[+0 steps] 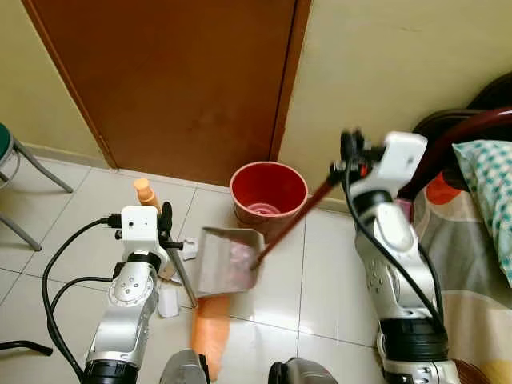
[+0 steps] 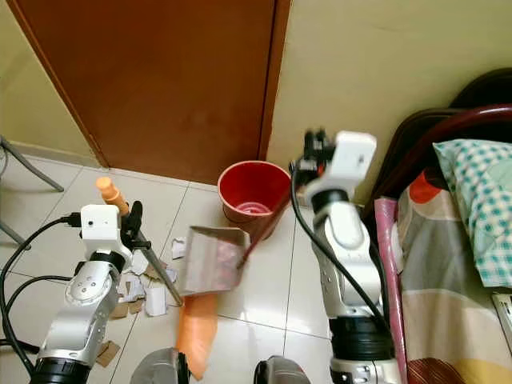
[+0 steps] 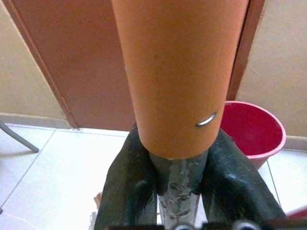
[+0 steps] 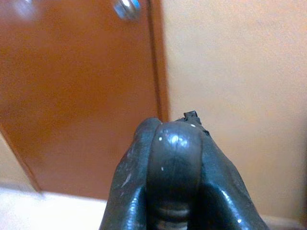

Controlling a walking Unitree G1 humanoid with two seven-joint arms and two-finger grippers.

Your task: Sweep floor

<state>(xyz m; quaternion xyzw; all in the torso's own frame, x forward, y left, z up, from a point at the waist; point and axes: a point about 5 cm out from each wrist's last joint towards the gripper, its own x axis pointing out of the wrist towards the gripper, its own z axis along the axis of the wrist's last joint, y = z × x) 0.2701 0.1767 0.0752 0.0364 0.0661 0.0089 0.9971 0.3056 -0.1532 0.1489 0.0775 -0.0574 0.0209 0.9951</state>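
My left gripper (image 1: 166, 222) is shut on the broom's metal shaft (image 1: 182, 276), just below its orange grip (image 3: 180, 72). The orange brush head (image 1: 211, 336) is near my feet. My right gripper (image 1: 346, 164) is shut on the top of the dustpan's long dark-red handle (image 1: 292, 224). The grey dustpan (image 1: 228, 260) hangs tilted above the tiles with pale debris inside, its far edge close to the red bucket (image 1: 268, 190). Torn paper scraps (image 2: 144, 292) lie on the floor beside my left arm.
A brown door (image 1: 184, 80) and a cream wall stand right behind the bucket. A bed with patterned bedding (image 1: 472, 232) fills the right side. Stool legs (image 1: 36, 172) stand at the far left. Black cables (image 1: 56, 272) loop beside my left arm.
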